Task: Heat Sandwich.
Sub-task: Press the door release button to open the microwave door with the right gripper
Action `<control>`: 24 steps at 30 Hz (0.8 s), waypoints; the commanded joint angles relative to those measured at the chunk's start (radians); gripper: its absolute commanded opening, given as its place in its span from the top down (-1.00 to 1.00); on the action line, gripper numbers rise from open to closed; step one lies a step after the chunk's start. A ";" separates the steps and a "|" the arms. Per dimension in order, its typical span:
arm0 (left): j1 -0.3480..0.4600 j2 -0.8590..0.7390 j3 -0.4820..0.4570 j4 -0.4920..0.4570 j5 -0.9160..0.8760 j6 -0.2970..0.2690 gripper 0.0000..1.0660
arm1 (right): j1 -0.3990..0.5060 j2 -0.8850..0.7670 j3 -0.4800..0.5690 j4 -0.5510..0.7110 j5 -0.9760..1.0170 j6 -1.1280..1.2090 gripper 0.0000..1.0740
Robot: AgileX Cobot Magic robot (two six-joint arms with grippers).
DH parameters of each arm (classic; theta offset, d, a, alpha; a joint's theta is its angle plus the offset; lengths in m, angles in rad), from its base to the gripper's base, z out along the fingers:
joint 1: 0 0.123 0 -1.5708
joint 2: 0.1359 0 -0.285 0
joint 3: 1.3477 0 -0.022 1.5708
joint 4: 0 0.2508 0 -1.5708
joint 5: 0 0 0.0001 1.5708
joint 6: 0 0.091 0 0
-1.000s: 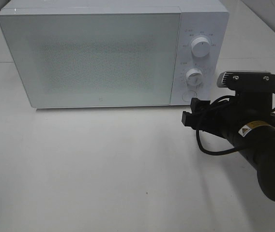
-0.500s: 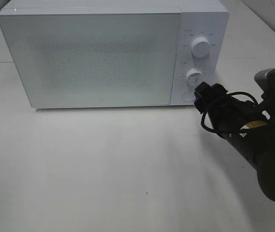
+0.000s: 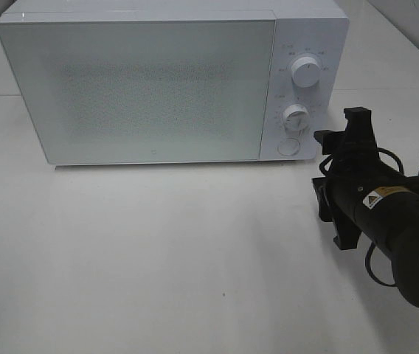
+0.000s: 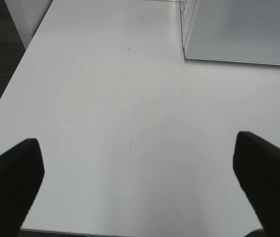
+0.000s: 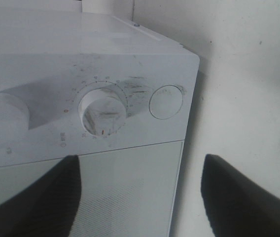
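A: Right gripper (image 5: 141, 158) is hovering open and empty, its jaws facing the microwave's (image 3: 326, 96) round button (image 5: 166, 102) just ahead (left gripper (image 4: 135, 143) is gaping open, well apart).
B: And the sandwich?
A: Showing nowhere; the door (image 3: 136, 88) is sitting shut.

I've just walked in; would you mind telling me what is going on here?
A two-armed robot is working at a white microwave on the table, and the microwave door is shut. Its right hand, open and holding nothing, is at the control panel, facing the lower dial and the round button. The left hand hangs open over the table, away from the microwave. No sandwich is in view.
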State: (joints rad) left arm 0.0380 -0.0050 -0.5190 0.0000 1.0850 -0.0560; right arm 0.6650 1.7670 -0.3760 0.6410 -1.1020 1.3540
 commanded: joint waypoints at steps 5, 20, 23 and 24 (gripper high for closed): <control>0.002 -0.016 0.002 -0.010 -0.014 -0.002 -0.88 | 0.001 -0.003 -0.007 -0.003 0.001 0.120 0.30; 0.002 -0.016 0.002 -0.010 -0.014 -0.002 -0.88 | -0.002 0.001 -0.007 -0.003 0.031 0.067 1.00; 0.002 -0.016 0.002 -0.010 -0.014 -0.002 -0.88 | -0.002 0.017 -0.017 -0.002 0.031 0.060 1.00; 0.002 -0.016 0.002 -0.010 -0.014 -0.002 -0.88 | -0.002 0.017 -0.017 -0.002 0.031 0.060 1.00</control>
State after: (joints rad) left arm 0.0380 -0.0050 -0.5190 0.0000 1.0850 -0.0560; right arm 0.6630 1.7850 -0.3860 0.6440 -1.0700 1.4360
